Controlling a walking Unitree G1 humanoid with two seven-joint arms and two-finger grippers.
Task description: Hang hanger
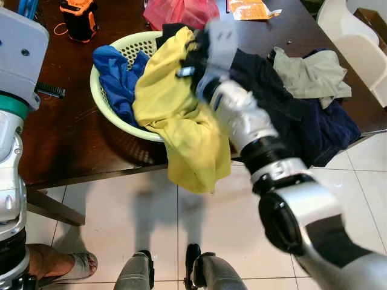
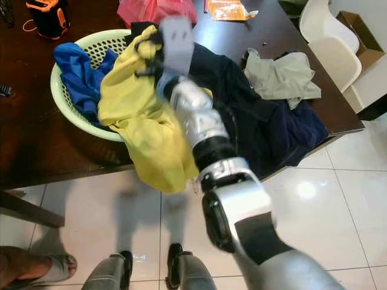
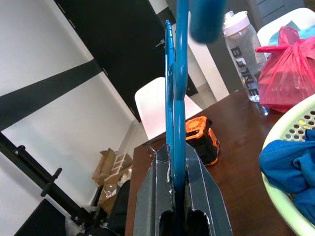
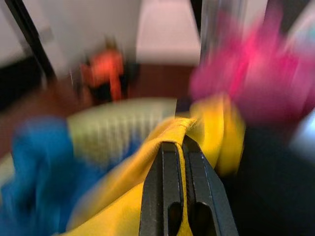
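R gripper [image 4: 178, 147] clamped on yellow shirt [image 1: 181, 115], draped over green basket [image 1: 115, 51] rim w/ blue cloth [image 1: 118, 75]. L gripper [image 3: 178, 162] clenched on blue hanger [image 3: 174, 88]. Navy garments [image 1: 302, 115], pink bag [image 1: 181, 12] adjacent on table [image 1: 66, 139].

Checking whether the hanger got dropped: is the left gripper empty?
No, in the left wrist view the left gripper is shut on the blue hanger, which rises straight up from between its fingers.

Your right gripper [image 2: 147, 53] sits blurred over the pale green basket [image 2: 68, 107], its fingers pinched on the yellow garment [image 2: 143, 130] that hangs below it past the table edge [image 2: 36, 172]. Blue cloth [image 2: 77, 75] lies left of the gripper, dark navy clothes [image 2: 272, 130] right.
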